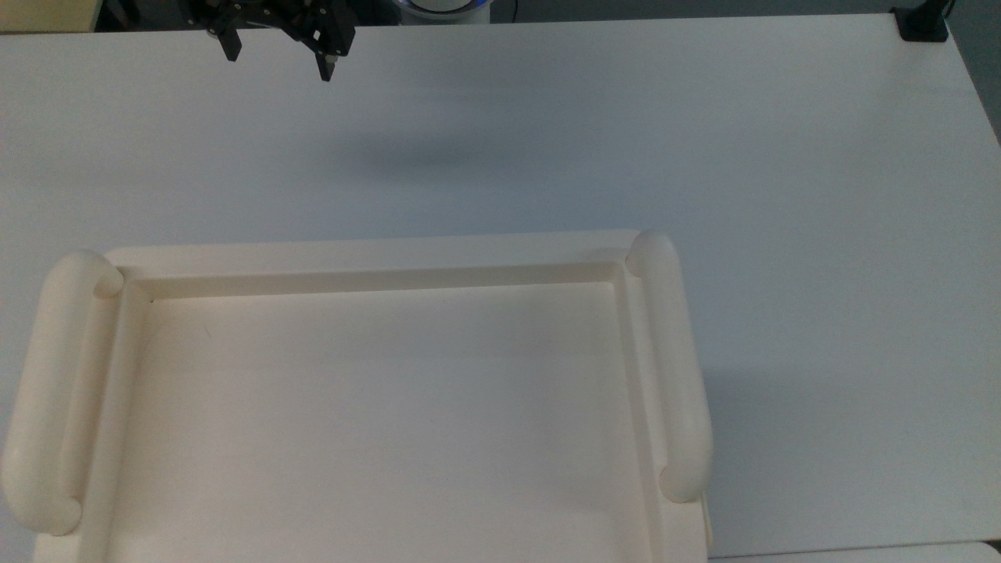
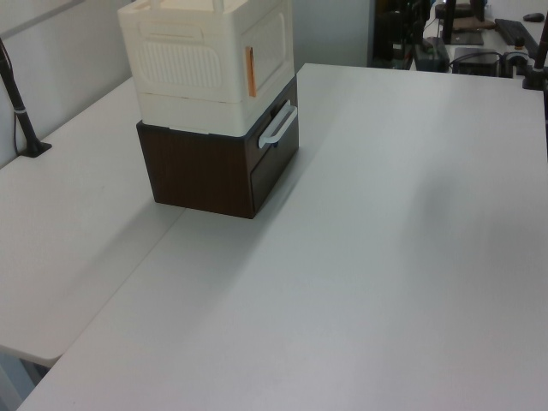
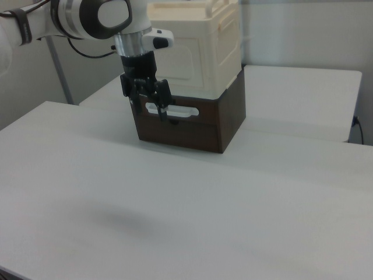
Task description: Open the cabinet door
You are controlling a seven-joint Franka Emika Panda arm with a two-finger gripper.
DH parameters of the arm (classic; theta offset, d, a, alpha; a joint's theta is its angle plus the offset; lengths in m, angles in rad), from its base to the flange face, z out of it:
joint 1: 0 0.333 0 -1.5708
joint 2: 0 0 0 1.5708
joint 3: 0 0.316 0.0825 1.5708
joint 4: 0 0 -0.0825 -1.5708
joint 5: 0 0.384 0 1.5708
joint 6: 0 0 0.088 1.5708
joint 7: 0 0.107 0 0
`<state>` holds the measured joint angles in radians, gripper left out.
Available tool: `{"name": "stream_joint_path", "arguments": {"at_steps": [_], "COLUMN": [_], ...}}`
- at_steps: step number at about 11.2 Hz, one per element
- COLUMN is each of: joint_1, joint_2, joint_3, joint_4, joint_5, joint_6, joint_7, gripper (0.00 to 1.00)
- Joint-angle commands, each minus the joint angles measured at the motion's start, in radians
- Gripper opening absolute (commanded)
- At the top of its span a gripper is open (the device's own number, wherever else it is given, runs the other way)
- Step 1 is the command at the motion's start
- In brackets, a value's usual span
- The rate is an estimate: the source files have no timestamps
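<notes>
The cream cabinet (image 2: 205, 64) stands on a dark brown drawer unit (image 2: 205, 171). Its cabinet door (image 2: 272, 44) is the flat cream panel on the face toward the left view's right, shut, with an orange strip (image 2: 251, 71) along one edge. In the right view the cabinet door (image 3: 180, 58) faces the arm. My gripper (image 3: 149, 100) hangs open and holds nothing, in front of the drawer unit and well above the table, apart from the door. In the top view my gripper (image 1: 278, 61) sits at the upper left, far from the cabinet's recessed top (image 1: 375, 258).
A white handle (image 2: 278, 126) runs across the brown drawer below the door; my fingers overlap the handle (image 3: 180, 111) in the right view. The white table (image 2: 385, 257) spreads wide around the cabinet. A black clamp (image 1: 923, 23) sits at the top view's upper right corner.
</notes>
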<state>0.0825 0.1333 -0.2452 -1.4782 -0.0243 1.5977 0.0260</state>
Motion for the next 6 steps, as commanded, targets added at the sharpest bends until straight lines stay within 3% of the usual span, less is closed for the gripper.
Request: {"name": "stream_joint_path", "arguments": {"at_steps": [1,6], "joint_1": [-0.001,-0.001], "joint_2": [0.000,0.046], "joint_3": [-0.005,-0.003], "joint_4": [-0.007,-0.007], "joint_5": [0.062,0.154], "joint_6": [0.007,0.093], "joint_7": [-0.032,-0.089], "gripper": [1.00,1.00]}}
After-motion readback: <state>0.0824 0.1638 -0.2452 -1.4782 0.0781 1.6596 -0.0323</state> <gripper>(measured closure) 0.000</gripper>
